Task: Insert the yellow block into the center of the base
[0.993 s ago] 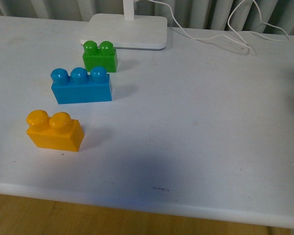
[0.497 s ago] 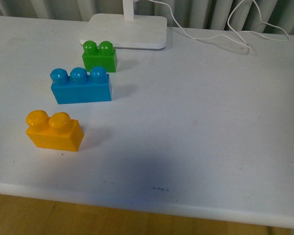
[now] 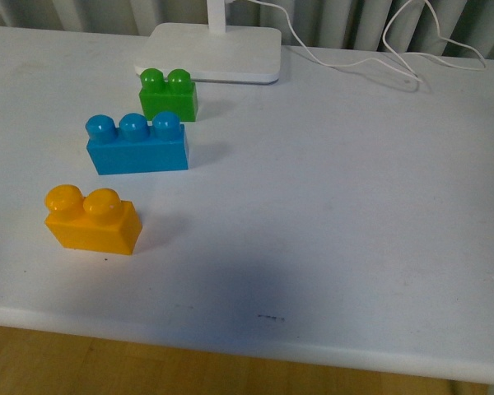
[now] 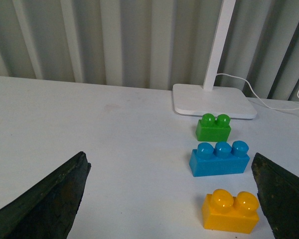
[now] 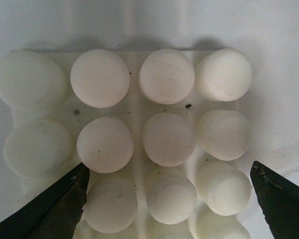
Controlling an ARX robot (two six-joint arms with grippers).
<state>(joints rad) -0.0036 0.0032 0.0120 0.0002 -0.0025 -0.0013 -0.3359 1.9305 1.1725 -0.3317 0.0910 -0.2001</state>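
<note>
While the left claw (image 4: 168, 164) and right claw (image 5: 168, 169) gaped empty, we judged the yellow block (image 3: 92, 220), standing near the front edge of the table (image 3: 354, 206), light, rigid and slick, best gripped across its flat sides.

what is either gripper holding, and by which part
Nothing: left gripper and right gripper both open, the right one above the white studded plastic base plate.

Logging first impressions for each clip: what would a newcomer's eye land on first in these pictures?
Three bright bricks stand in a slanting row on the left of the white table: the yellow block nearest, the blue brick behind it, the green brick by the lamp base. The right wrist view is filled by the studded white base, seen close beneath the open right claw.
</note>
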